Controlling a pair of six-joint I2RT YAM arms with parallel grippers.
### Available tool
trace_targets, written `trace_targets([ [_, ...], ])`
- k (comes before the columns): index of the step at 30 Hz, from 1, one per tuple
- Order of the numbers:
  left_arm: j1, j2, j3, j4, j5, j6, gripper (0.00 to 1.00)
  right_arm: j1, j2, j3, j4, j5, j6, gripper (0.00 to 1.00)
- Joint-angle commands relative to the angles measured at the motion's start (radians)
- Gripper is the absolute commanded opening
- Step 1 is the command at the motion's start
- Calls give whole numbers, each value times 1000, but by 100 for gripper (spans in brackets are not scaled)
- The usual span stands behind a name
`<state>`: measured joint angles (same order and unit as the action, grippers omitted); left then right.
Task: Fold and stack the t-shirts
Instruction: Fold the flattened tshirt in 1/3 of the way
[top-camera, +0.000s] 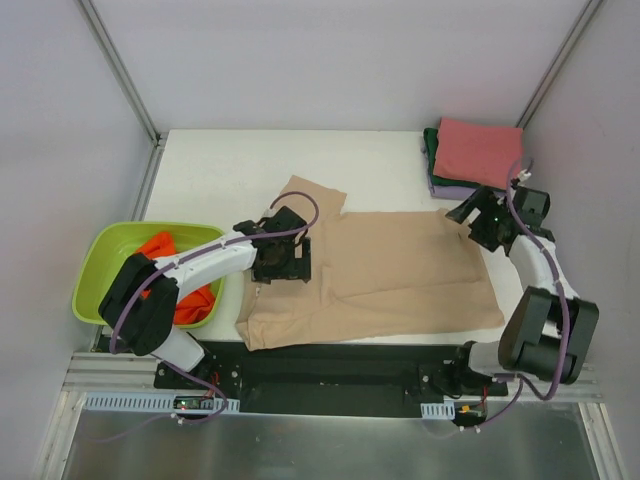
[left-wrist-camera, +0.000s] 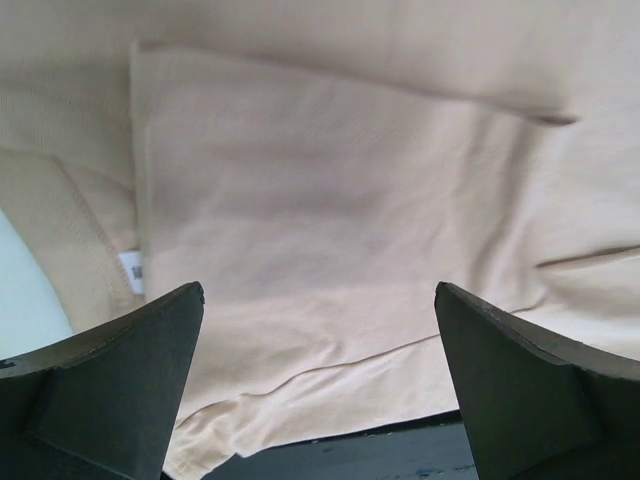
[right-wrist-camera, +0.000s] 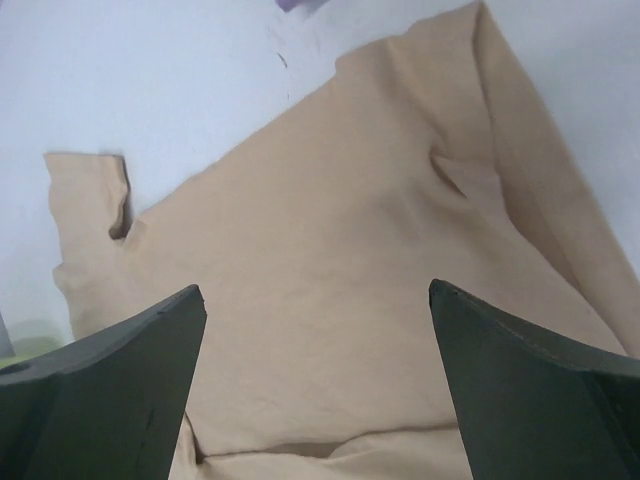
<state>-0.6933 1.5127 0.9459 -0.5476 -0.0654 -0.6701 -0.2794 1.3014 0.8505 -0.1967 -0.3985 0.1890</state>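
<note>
From above, the plain beige cloth t-shirt (top-camera: 400, 270) lies spread on the white table (top-camera: 220, 170), with the left gripper (top-camera: 281, 258) over its left part and the right gripper (top-camera: 482, 222) at its far right corner (a stack of folded shirts (top-camera: 478, 150) sits just beyond). The left wrist view shows jaws wide apart and empty above beige cloth. The right wrist view shows the same, jaws wide and holding nothing.

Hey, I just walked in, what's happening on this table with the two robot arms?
The two arms are at a beige t-shirt spread on the table. The left gripper hangs open over its left part, the right gripper open near its far right edge; neither holds anything. Folded shirts sit stacked at the far right corner, and an orange t-shirt lies in the green basin.
</note>
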Motion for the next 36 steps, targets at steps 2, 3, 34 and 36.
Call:
trace_targets([
  [2,-6,52,93,37,24,78,99,75,208,70,6,18,-43,96],
  [3,-3,73,100,41,24,84,99,77,240,84,6,39,-48,96],
  [34,55,6,161,23,-31,151,99,63,215,195,107,92,-218,96],
  [36,77,12,243,8,-46,158,99,62,142,141,192,84,-195,96],
])
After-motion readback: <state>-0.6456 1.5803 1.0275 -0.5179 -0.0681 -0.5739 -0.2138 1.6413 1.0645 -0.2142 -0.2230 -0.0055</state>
